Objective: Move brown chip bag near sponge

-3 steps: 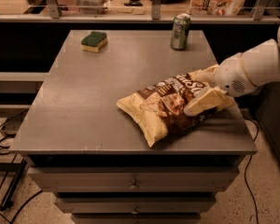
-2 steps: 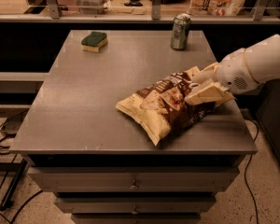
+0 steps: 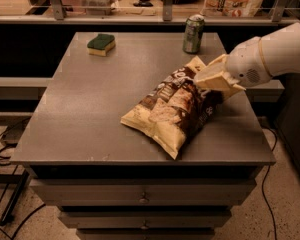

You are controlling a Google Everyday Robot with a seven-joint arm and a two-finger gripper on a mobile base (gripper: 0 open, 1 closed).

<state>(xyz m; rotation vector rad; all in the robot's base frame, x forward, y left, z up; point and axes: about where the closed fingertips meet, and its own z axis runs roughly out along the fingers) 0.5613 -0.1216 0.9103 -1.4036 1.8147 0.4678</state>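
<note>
While the task was judged to be only begun, the sponge (image 3: 101,44) was found at the back left of the desk (image 3: 75,124), green face up, close to the rear edge and well apart from everything else. Nothing was seen on the broad middle of the desk between it and the brown chip bag (image 3: 172,106), so the room for a carry leftward and rearward was judged ample. The brown chip bag was found right of centre, lying slantwise, with its lower corner close to the front edge and its upper end raised toward the right. Behind it, near the rear edge, a green drink can (image 3: 193,33) was seen standing upright, apart from the bag. It was judged the one thing that could be knocked if the bag were swung wide to the rear. Furthest right, the gripper (image 3: 216,79) was seen at the bag's upper right end, reaching in over the desk's right edge on a white arm (image 3: 270,56), and the jaws appeared to be closed narrowly on that end of the bag. The grasp was thus judged made. The lift, the carry across to the sponge and the release were judged left to do.
</note>
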